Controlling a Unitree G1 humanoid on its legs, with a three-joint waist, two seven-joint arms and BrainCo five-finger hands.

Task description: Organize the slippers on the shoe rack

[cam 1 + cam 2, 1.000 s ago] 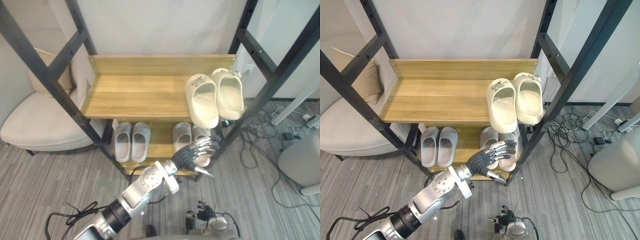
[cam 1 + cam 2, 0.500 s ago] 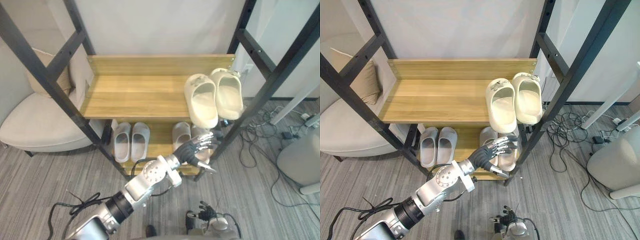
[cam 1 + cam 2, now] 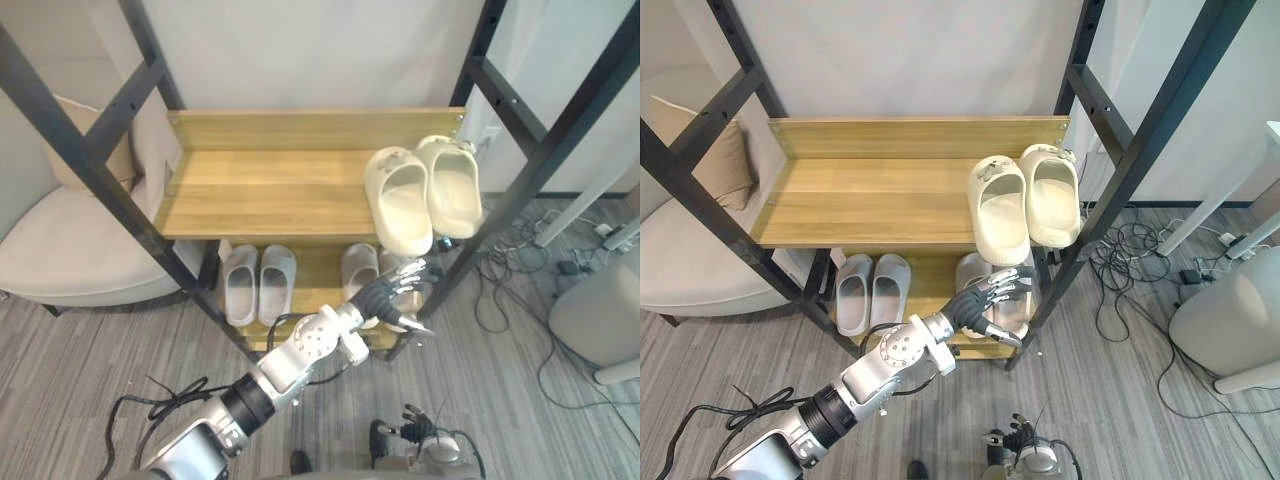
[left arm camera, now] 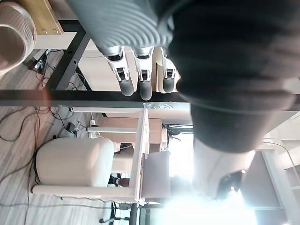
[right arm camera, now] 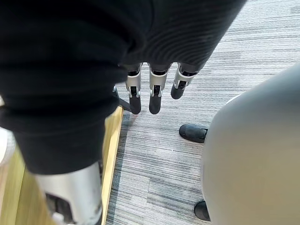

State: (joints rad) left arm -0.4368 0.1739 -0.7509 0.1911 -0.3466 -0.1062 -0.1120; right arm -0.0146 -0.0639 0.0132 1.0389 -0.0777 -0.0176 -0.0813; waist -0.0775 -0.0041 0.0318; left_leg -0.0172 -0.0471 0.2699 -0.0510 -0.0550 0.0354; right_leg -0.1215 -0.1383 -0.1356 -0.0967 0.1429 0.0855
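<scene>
Plank-wood shoe rack (image 3: 270, 190) in a black metal frame, smooth rounded cream slippers (image 3: 400, 200) on the top shelf at right, grey slippers (image 3: 258, 283) below at left, left hand (image 3: 975, 298) with fingers spread over a second grey pair (image 3: 972, 270) below at right, right hand (image 5: 154, 96) with fingers straight above striped grey floor (image 5: 159, 154)

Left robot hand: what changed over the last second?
The left robot hand has edged further in over the right grey slippers on the lower shelf, fingers spread open. The left grey slippers and the cream slippers on the top shelf stayed put; the right robot hand hangs open.
</scene>
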